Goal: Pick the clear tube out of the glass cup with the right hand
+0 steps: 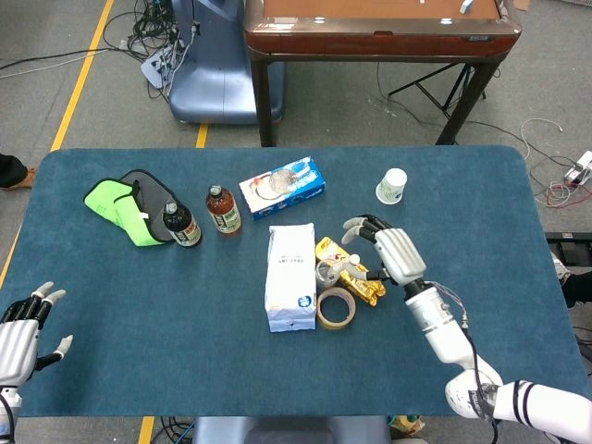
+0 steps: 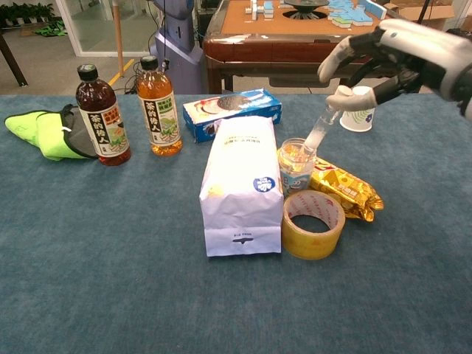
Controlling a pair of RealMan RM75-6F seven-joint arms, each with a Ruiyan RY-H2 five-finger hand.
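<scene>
The glass cup (image 2: 296, 167) (image 1: 327, 272) stands mid-table between a white bag and a yellow snack packet. The clear tube (image 2: 319, 131) (image 1: 351, 260) sits in it, leaning to the right against the rim, its lower end inside the cup. My right hand (image 2: 383, 51) (image 1: 394, 248) hovers above and to the right of the cup with its fingers spread and nothing in them; the thumb tip is against the tube, just below its top end. My left hand (image 1: 23, 335) rests at the near left table edge, fingers apart and empty, seen only in the head view.
A white bag (image 2: 240, 184) lies left of the cup, a tape roll (image 2: 313, 225) in front, a yellow snack packet (image 2: 346, 190) to the right. A paper cup (image 2: 359, 116) stands behind the hand. Two bottles (image 2: 103, 118), a blue box (image 2: 232, 110) and a green cloth (image 2: 44, 133) lie further left.
</scene>
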